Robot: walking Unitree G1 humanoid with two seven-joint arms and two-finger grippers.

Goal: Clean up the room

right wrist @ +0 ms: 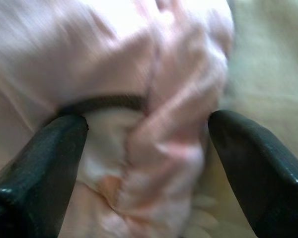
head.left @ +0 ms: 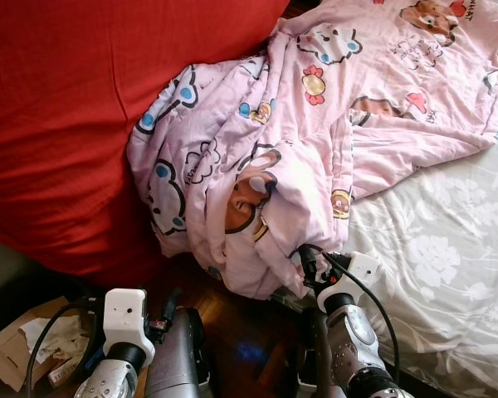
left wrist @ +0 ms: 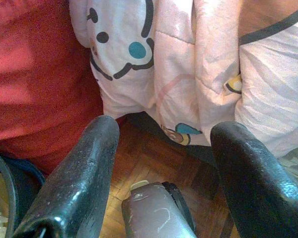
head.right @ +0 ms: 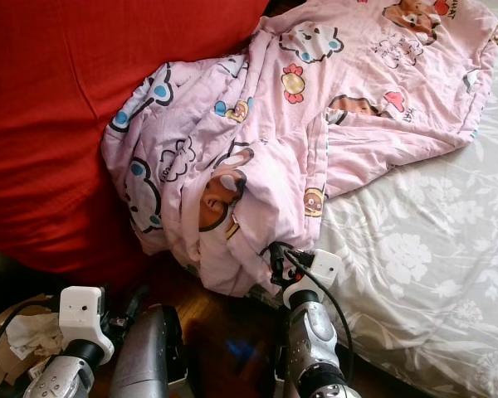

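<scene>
Two grippers are in view. Right gripper (right wrist: 146, 148) has its fingers spread, with a bunched fold of the pink quilt (head.left: 315, 124) between them. Quilt hangs off the bed (head.left: 448, 265) edge beside a red cushion (head.left: 66, 108). Left gripper (left wrist: 164, 168), fingers apart, sits just below the quilt's hanging edge, above the wooden floor (left wrist: 149, 158).

My fingers (left wrist: 79, 183) are glossy black plastic. The pink quilt (head.left: 315, 141) is soft, matt, stitched cloth; the red cover (head.left: 83, 108) a matt weave; the floor (left wrist: 149, 158) polished wood.
</scene>
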